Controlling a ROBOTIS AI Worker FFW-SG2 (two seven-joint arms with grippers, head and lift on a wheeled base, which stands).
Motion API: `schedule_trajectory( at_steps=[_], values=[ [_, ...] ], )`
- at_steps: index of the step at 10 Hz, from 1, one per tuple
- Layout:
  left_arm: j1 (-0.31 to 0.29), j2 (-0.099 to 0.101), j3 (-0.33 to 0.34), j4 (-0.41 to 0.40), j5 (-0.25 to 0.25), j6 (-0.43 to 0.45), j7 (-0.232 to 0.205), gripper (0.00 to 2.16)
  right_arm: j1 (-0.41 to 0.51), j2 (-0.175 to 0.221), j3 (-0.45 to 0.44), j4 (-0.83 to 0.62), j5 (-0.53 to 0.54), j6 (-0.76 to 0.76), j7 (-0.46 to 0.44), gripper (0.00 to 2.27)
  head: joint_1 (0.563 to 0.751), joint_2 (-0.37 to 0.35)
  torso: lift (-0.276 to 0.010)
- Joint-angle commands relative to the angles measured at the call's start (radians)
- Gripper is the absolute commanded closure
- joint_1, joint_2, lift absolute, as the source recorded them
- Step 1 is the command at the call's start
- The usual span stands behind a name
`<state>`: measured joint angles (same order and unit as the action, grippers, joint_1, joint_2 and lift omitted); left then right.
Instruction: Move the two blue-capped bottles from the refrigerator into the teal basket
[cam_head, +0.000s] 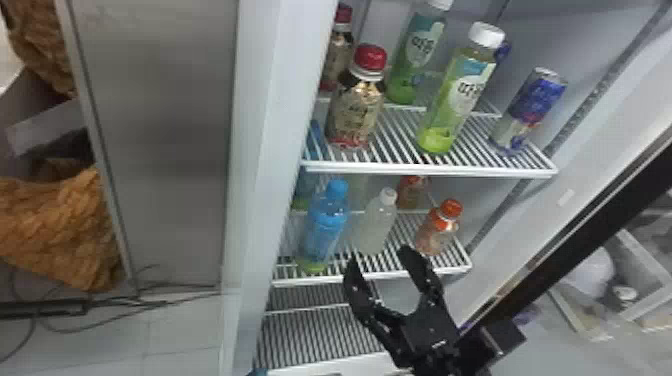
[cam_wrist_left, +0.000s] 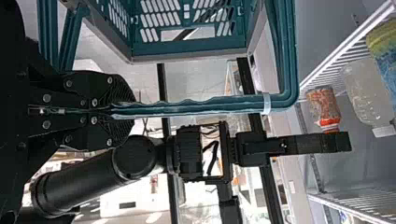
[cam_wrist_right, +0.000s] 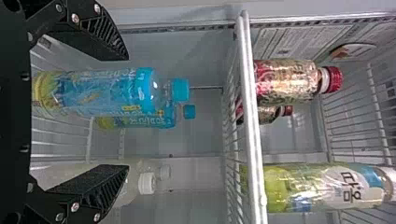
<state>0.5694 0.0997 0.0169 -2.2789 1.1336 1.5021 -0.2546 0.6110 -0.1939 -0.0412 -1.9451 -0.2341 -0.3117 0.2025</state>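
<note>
In the head view my right gripper (cam_head: 381, 261) stands open before the refrigerator's middle shelf. Left of it, the front blue-capped bottle (cam_head: 326, 227) is upright on that shelf, with the other blue-capped bottle (cam_head: 305, 186) behind. The right wrist view has the open right gripper (cam_wrist_right: 125, 113), its fingers apart, with the front blue-capped bottle (cam_wrist_right: 102, 91) nearer one finger and the rear one (cam_wrist_right: 149, 122) beyond; neither is gripped. In the left wrist view my left gripper (cam_wrist_left: 127, 110) is shut on the handle (cam_wrist_left: 205, 105) of the teal basket (cam_wrist_left: 187, 52).
A white-capped bottle (cam_head: 375, 225) and orange-capped bottles (cam_head: 440, 227) share the middle shelf. The upper shelf's white front edge (cam_head: 430, 171) lies above, carrying red-capped bottles (cam_head: 354, 110), green bottles (cam_head: 455, 100) and a can (cam_head: 530, 110). The refrigerator's side wall (cam_head: 270, 150) borders the left.
</note>
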Motion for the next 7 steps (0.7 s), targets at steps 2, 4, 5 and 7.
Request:
schedule_trajectory(
  at_steps=[2, 4, 5, 7],
  values=[
    [-0.002, 0.0, -0.003, 0.015, 0.006, 0.0, 0.0, 1.17, -0.049, -0.006, 0.017, 0.049, 0.012, 0.0, 0.0, 0.19, 0.695, -0.35, -0.168],
    [-0.002, 0.0, -0.003, 0.017, 0.006, 0.0, 0.0, 1.17, -0.081, -0.006, 0.017, 0.086, 0.024, 0.0, 0.003, 0.19, 0.695, -0.35, -0.168],
    [-0.002, 0.0, -0.005, 0.017, 0.009, 0.0, -0.002, 1.17, -0.101, -0.007, 0.023, 0.111, 0.024, 0.0, 0.008, 0.19, 0.695, -0.35, -0.168],
    [-0.005, -0.001, -0.005, 0.017, 0.011, 0.0, -0.003, 1.17, -0.145, -0.018, 0.049, 0.15, 0.019, 0.0, 0.008, 0.19, 0.695, -0.35, -0.168]
  ],
)
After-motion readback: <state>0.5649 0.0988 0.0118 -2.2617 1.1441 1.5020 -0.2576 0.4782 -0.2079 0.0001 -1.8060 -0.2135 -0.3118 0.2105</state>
